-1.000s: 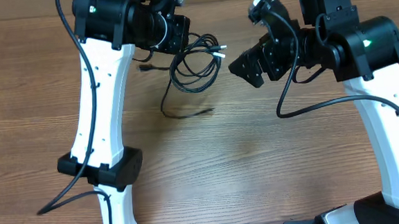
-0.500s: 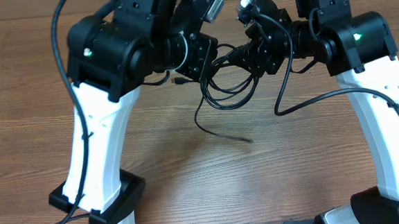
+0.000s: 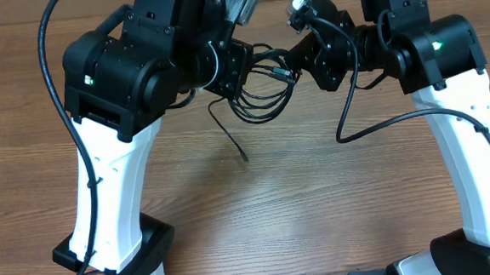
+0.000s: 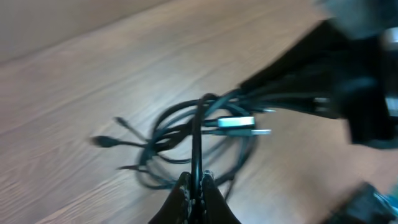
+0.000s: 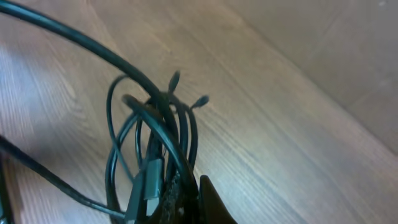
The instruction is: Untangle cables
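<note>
The cables are a tangled black loop held up between both arms, above the table at the back centre. One loose end dangles from the loop. My left gripper grips the loop's left side; in the left wrist view its fingertips are shut on one black strand of the cables, near a silver plug. My right gripper holds the loop's right side; in the right wrist view it is pinched shut on several strands of the cables, beside a grey plug.
The wooden table stretches below the cables. The left arm's black clamp stands front left. A thick black arm wire sags beside the right arm, and another loops by the left arm.
My right gripper moved in from the right and shut on the loop. The left arm carried the tangle up and right to meet it. The dangling end swung left.
</note>
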You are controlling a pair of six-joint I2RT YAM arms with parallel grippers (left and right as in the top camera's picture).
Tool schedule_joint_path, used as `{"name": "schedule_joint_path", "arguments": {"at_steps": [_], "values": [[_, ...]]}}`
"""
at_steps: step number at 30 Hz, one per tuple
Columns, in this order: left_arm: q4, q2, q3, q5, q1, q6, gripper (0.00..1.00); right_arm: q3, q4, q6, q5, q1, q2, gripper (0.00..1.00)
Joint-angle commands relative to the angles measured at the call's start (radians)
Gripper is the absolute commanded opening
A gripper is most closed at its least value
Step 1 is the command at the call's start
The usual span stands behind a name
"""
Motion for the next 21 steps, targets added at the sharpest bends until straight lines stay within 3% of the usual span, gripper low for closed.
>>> {"name": "schedule_joint_path", "arguments": {"at_steps": [1, 9, 21], "values": [[0.005, -0.026, 0.021, -0.179, 0.032, -0.045, 0.04, -0.005, 0.051, 0.079, 0.008, -0.015, 0.005, 0.04], [0.025, 0.042, 0.02, -0.183, 0.171, -0.063, 0.04, -0.002, 0.043, 0.095, -0.047, -0.018, 0.001, 0.04], [0.066, 0.156, 0.018, -0.262, 0.204, -0.074, 0.04, -0.002, 0.015, 0.095, -0.133, -0.018, -0.077, 0.04]]}}
